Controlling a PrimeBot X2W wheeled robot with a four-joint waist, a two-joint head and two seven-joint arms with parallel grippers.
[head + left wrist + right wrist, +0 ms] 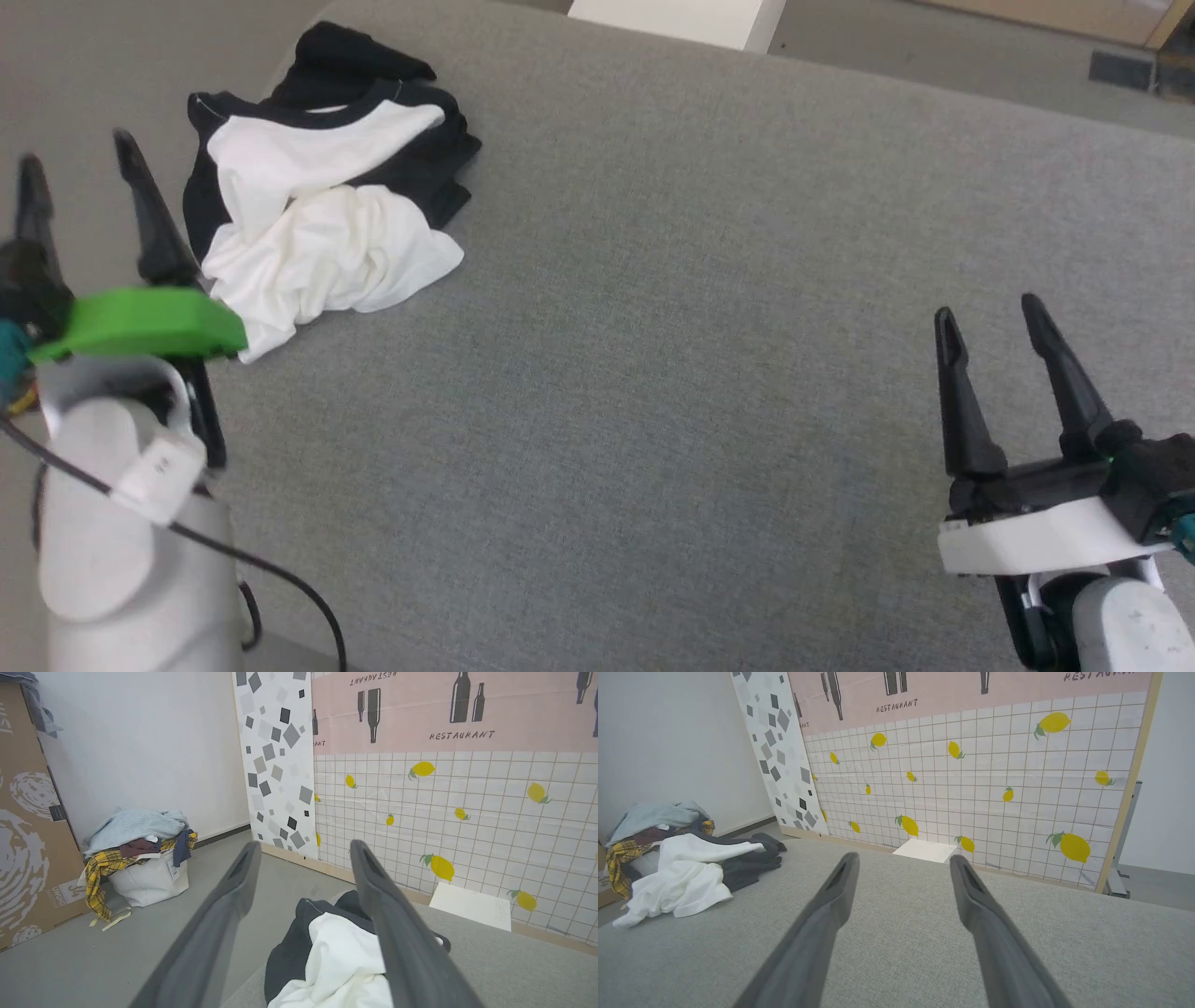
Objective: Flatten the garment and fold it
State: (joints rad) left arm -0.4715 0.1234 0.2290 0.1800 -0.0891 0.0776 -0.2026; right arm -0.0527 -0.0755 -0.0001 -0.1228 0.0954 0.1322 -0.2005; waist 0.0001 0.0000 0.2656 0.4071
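Observation:
The garment [322,201], a white shirt with black sleeves and a black neck trim, lies crumpled in a heap at the far left corner of the grey table [672,308]. My left gripper [79,154] hangs open just left of the heap, at the table's left edge, with nothing between its fingers. In the left wrist view the garment [336,956] lies below and between the open fingers [233,891]. My right gripper [990,313] stands open over the table's right side, far from the heap. The right wrist view shows the garment [691,877] at the left.
A white bag [149,879] stuffed with other clothes stands on the floor by the wall, left of the table. A brown cardboard panel [28,826] leans beside it. A lemon-patterned tiled wall [980,793] and a white block [677,19] stand behind the table's far edge.

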